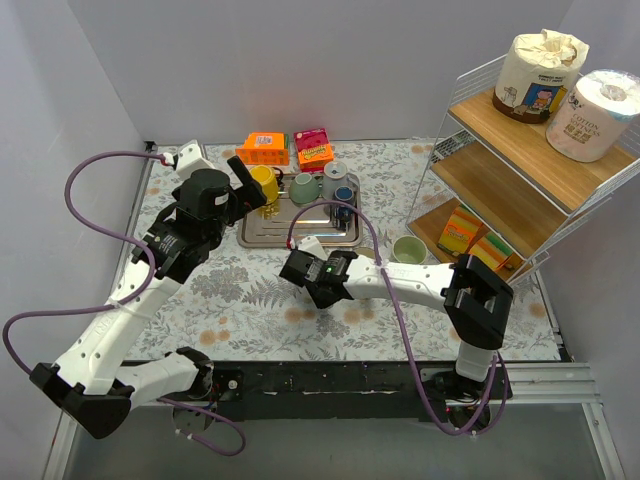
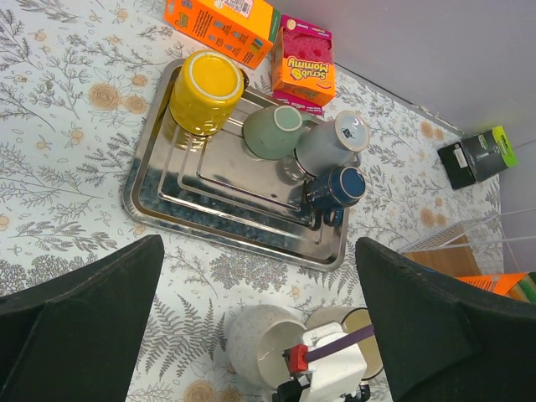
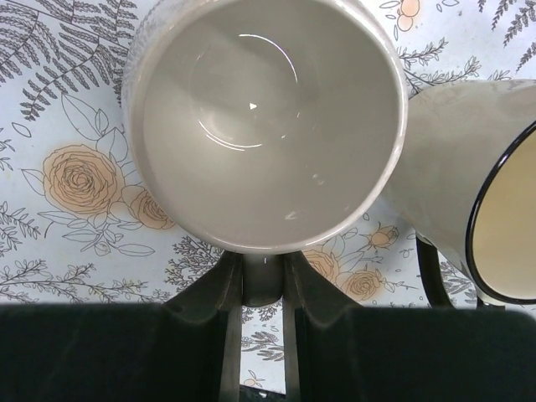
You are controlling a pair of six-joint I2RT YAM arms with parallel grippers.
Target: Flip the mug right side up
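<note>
The white speckled mug (image 3: 260, 117) is upright over the floral tablecloth, its mouth facing the right wrist camera. It also shows in the left wrist view (image 2: 251, 339), just in front of the tray. My right gripper (image 3: 263, 285) is shut on the mug's handle below the rim. In the top view the right gripper (image 1: 303, 270) covers the mug. My left gripper (image 2: 255, 251) is open and empty, held high by the tray's left edge; it also shows in the top view (image 1: 250, 185).
A cream mug with a black rim (image 3: 477, 193) lies touching-close on the right. The metal tray (image 2: 159, 213) holds yellow (image 2: 205, 90), green (image 2: 272, 130), grey (image 2: 331, 144) and blue (image 2: 335, 186) mugs. Boxes (image 1: 265, 148) sit behind. A wire shelf (image 1: 520, 170) stands right, with a pale cup (image 1: 408, 249) near it.
</note>
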